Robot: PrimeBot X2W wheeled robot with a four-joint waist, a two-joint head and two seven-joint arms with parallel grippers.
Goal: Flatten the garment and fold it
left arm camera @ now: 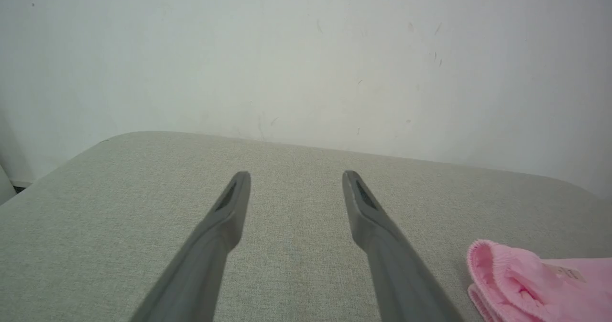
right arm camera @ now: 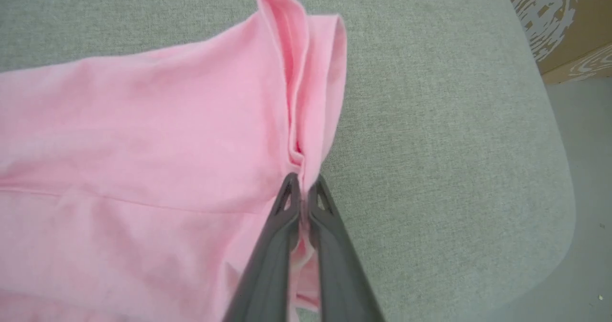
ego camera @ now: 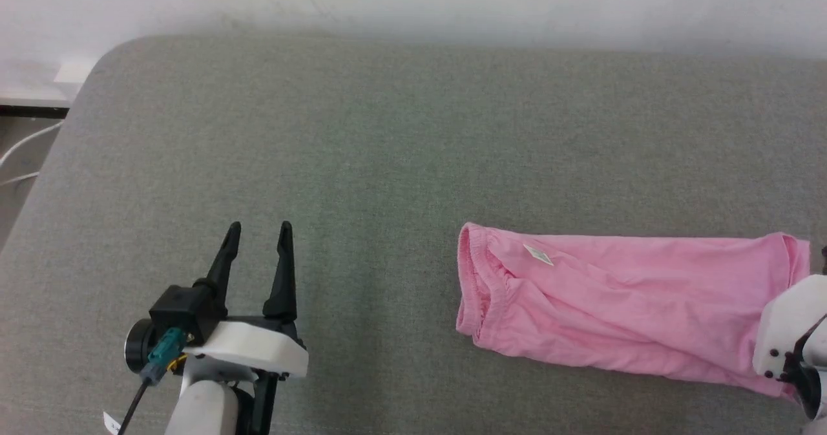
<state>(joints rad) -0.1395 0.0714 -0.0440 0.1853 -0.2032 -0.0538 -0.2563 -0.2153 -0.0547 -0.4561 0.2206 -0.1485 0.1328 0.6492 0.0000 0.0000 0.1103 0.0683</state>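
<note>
— Pink garment [ego camera: 620, 306] lies at the frame's lower right; which step?
— Folding, probably. Right gripper [right arm camera: 303, 182] pinches its hem [right arm camera: 311, 97]; left gripper [ego camera: 260, 228], spread, should take the waistband [ego camera: 470, 280].

Garment [ego camera: 620, 306] on table [ego camera: 323, 163], right side

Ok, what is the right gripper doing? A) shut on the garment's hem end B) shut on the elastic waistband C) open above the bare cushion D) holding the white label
A: the right gripper pinches a fold of the garment at the end opposite the waistband, fingers closed together.
</note>
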